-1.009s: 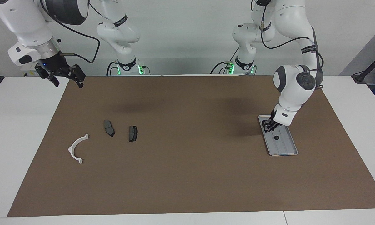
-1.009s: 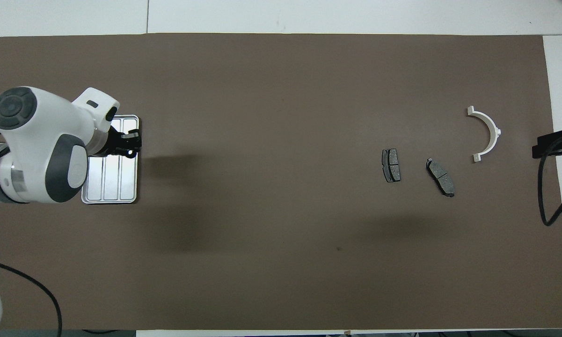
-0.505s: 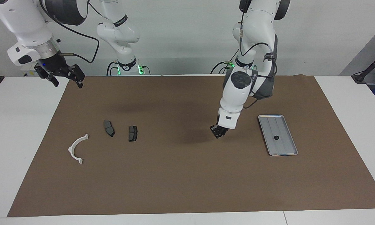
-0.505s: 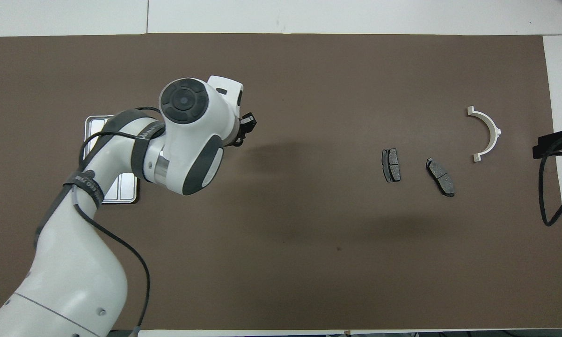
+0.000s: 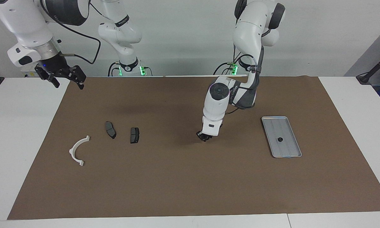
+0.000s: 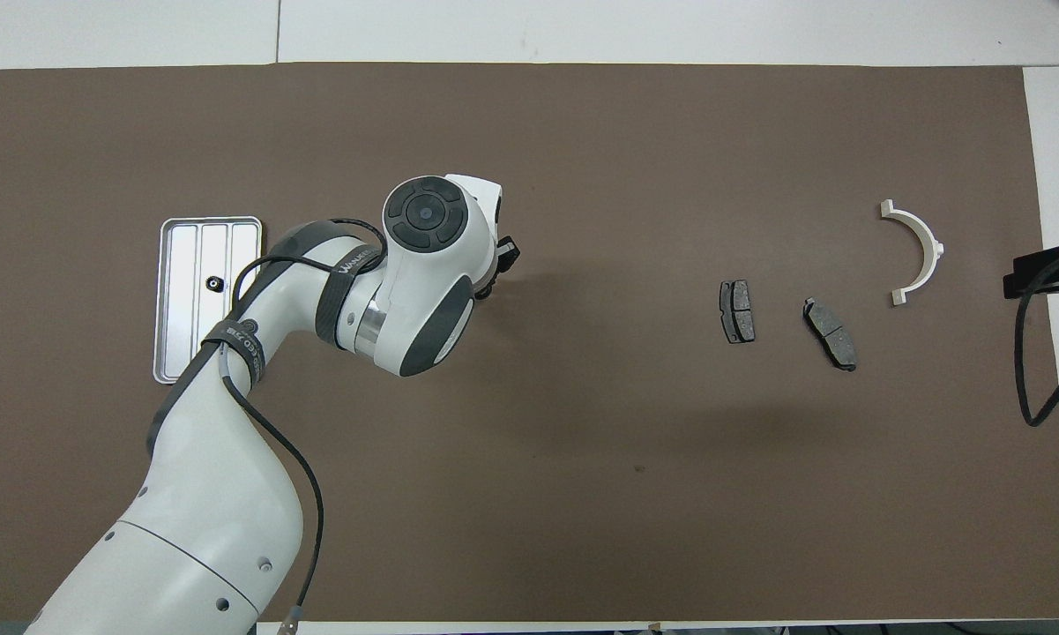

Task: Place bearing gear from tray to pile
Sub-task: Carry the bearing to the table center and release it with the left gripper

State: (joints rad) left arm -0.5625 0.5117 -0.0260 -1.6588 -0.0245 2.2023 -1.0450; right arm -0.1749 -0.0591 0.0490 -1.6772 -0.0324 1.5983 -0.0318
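Two arms: right gripper [image 5: 65, 77], jaws wide, waits unmoved at its counter end. Left gripper [image 5: 204, 136], nearly closed, contents indiscernible, has travelled from tray [image 5: 291, 152] toward pile [image 5: 110, 129]; a small dark part [image 5: 280, 139] remains in tray.

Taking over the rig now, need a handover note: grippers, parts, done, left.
Left gripper: low over the brown mat, between tray and pile; whether it carries anything cannot be told.
Right gripper: open, empty, waiting raised at the right arm's end of the table.
Tray: one small dark part lies in it.
Pile: two brake pads and white bracket, no gear there.
Done: no delivery yet.
Left: get a gear to the pile and release it.
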